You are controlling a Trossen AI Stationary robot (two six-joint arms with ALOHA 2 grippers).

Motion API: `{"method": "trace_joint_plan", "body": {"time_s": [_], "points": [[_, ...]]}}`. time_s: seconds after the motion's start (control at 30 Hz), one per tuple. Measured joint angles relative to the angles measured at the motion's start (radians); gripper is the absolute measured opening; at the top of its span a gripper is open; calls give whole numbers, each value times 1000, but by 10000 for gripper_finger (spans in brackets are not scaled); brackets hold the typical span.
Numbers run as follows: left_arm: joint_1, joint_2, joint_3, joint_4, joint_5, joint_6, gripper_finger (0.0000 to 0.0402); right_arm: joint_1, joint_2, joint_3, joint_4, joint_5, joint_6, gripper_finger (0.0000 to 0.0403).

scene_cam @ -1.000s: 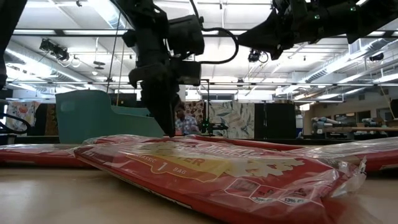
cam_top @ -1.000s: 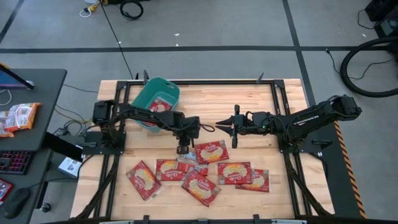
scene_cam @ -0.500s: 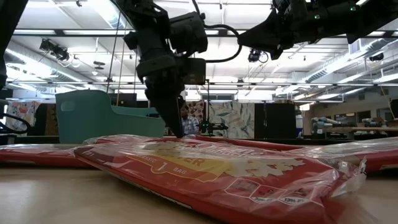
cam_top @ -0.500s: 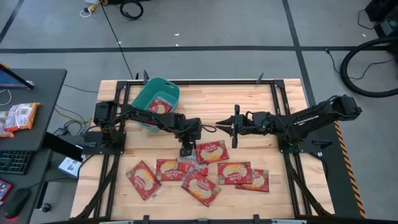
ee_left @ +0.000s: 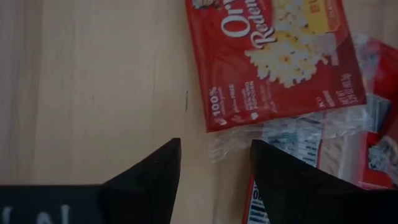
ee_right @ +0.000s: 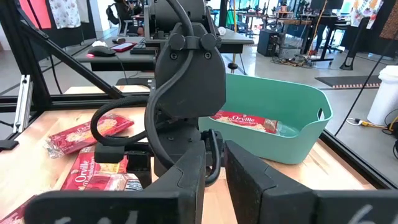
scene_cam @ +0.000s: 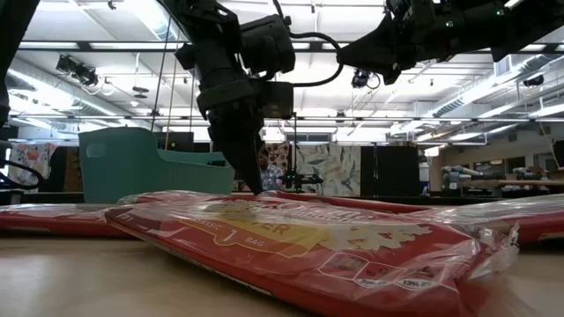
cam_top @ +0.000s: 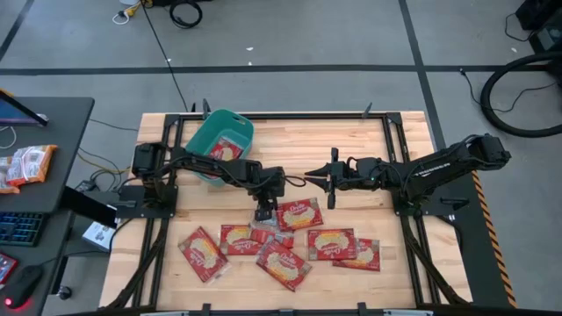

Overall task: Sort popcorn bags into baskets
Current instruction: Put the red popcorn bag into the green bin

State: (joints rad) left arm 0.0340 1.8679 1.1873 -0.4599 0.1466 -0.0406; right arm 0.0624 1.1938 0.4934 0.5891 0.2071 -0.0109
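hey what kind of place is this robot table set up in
Most likely a robotics lab or workshop: a wooden table on a grey taped floor, a desk with a keyboard beside it, and an open hall with exposed ceiling ducts and more workbenches behind.

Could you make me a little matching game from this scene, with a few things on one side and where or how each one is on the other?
Things:
1. teal basket
2. left hand
3. right hand
4. loose popcorn bags

Places or states:
A. hanging in mid-air above the table's middle, holding nothing
B. spread on the wood at the table's near edge
C. standing at the table's far left corner with a bag inside
D. fingers open, pointing down just above the edge of a bag

Pairs: 1-C, 2-D, 3-A, 4-B
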Motion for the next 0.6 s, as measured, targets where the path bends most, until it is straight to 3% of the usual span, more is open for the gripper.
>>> {"method": "trace_joint_plan", "body": {"time_s": [0.6], "points": [[-10,51,-1,38,26,22,193,0,0,0,-10,0,2,66]]}}
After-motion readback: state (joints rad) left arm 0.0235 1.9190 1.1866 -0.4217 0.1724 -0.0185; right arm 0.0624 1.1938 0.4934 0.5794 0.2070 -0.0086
